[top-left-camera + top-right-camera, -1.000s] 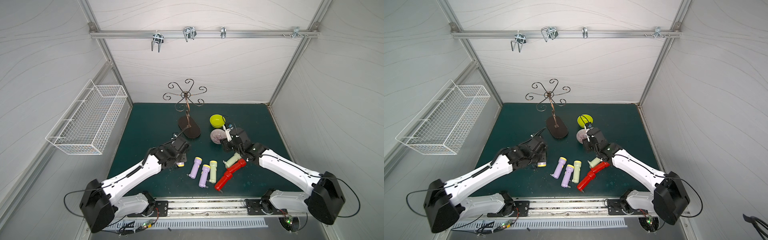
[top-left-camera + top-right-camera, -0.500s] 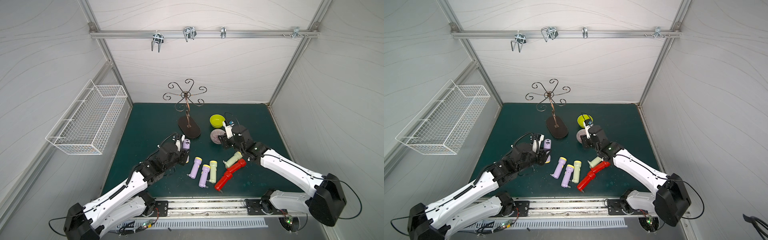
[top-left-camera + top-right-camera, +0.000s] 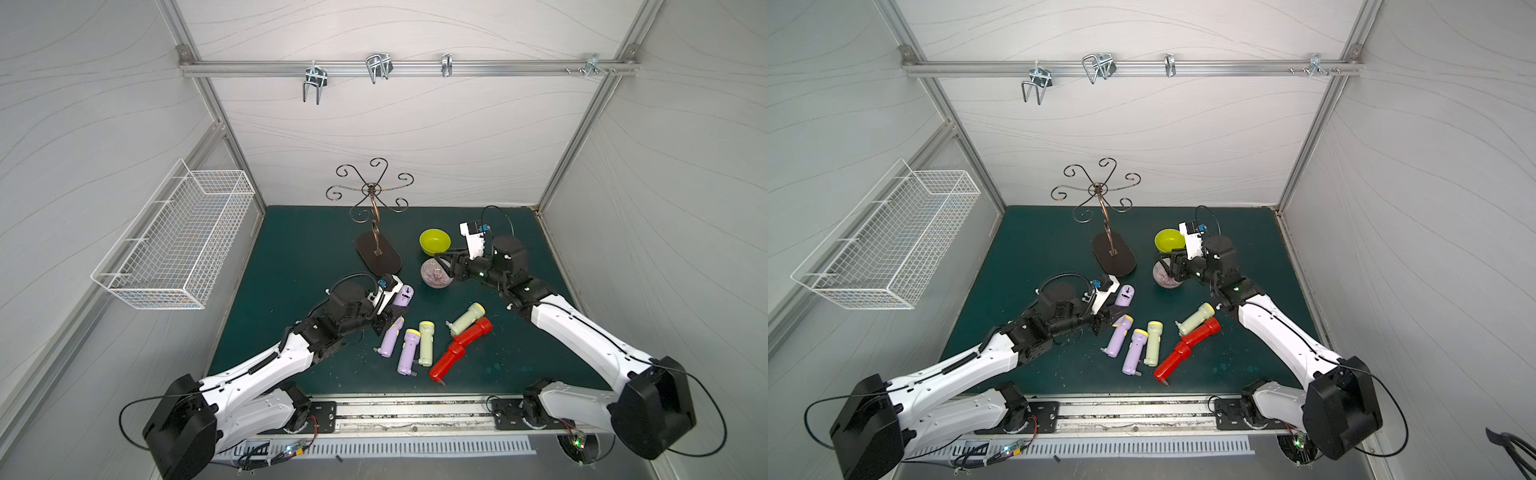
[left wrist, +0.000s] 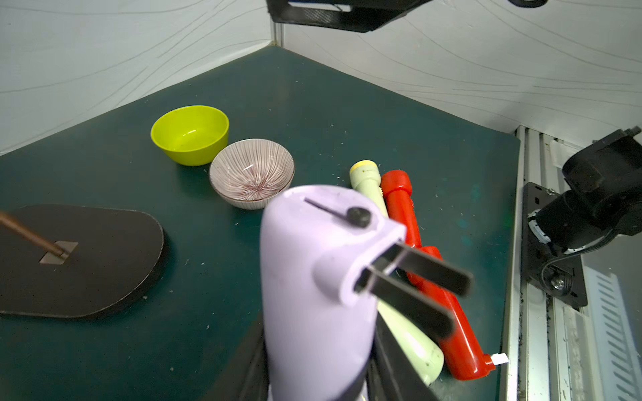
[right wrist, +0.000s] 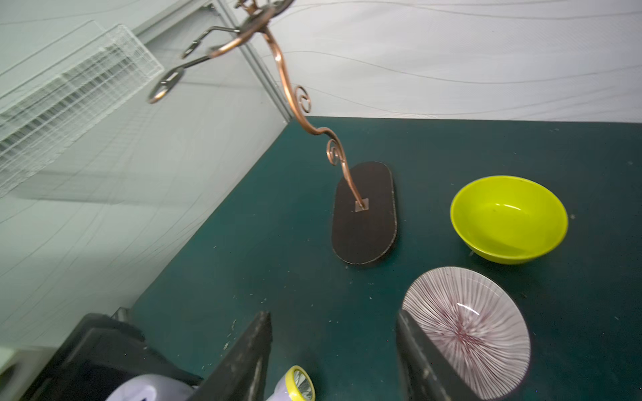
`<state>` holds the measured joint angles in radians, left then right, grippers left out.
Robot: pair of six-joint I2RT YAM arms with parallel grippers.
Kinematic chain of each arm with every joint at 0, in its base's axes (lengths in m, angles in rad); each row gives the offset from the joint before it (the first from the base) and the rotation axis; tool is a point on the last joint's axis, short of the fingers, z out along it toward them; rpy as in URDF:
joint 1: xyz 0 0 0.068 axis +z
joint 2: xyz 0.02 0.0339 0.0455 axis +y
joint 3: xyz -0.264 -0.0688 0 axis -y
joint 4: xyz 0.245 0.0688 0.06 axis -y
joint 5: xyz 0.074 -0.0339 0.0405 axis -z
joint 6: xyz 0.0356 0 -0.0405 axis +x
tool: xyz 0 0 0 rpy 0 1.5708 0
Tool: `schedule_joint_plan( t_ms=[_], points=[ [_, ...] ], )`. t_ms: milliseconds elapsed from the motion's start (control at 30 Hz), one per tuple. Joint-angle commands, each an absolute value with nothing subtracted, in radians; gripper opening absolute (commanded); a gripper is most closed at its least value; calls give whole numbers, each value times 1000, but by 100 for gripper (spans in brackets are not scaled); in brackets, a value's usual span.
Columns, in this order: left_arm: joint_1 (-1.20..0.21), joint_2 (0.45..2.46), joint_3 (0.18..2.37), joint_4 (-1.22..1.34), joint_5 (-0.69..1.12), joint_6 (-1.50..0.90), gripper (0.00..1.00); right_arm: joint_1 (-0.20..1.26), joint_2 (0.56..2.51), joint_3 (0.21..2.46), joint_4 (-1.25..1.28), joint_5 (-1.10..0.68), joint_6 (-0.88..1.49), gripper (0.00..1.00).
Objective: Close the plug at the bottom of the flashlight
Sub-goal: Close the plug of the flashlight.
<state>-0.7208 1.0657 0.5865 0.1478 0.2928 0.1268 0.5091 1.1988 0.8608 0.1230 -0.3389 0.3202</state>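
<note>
Nearest us, on the dark green mat, lies a loose row of plastic flashlights in lilac, pale green and red. Just behind them our left gripper is clamped round the body of a further lilac plastic flashlight, raised off the mat with its bottom end uppermost. Farther back our right gripper hangs over a purple-striped ceramic bowl, jaws apart and holding nothing. Beyond it sit a lime-green plastic bowl and a copper wire stand on a dark oval base.

We judge the flashlight light, rigid and smooth, so it may twist in a loose grip. The body is the place to hold it, leaving the bottom free.

Only the left wrist view shows the two black metal plug prongs jutting from the bottom, not folded in. In both top views they are too small to make out.
</note>
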Motion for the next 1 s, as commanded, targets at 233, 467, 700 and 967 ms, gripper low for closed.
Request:
schedule_joint_plan(
  t_ms=[233,467,700,967],
  points=[
    [-650,1078,669,259,464,225,0,637,1198,903,61,-523,251,61],
    [-650,1047,664,226,489,242,0,669,1204,927,51,-607,255,62],
    [-652,1043,673,209,496,247,0,669,1203,931,72,-657,273,61],
    [-670,1037,669,194,474,267,0,656,1192,940,82,-698,297,60]
  ],
)
